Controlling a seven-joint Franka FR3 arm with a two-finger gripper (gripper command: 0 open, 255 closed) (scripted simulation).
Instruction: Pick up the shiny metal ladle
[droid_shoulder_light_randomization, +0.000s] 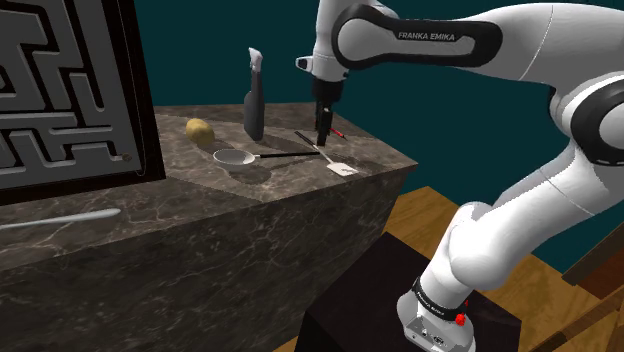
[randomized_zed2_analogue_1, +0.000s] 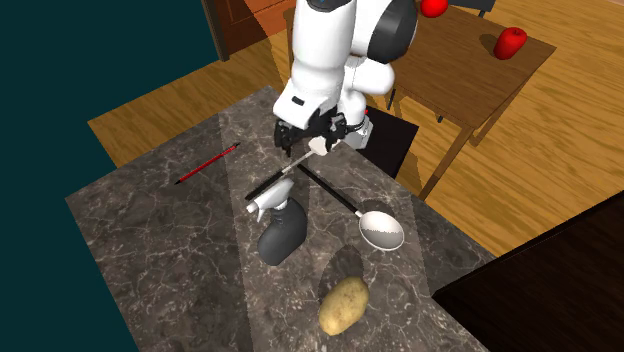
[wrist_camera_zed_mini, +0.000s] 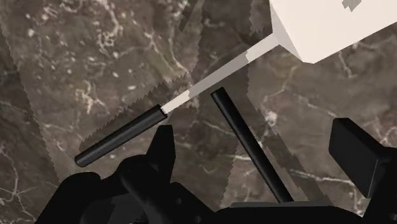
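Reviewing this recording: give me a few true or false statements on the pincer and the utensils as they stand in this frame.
1. The pincer is open, fingers apart. True.
2. The ladle is already lifted off the counter. False: it lies on the marble, its black handle between fingers that do not touch it.
3. A white-bladed spatula lies beside the ladle's handle. True.
4. The potato sits in the ladle's bowl. False: it lies apart from it on the counter.
5. The spray bottle lies on its side. False: it stands upright.
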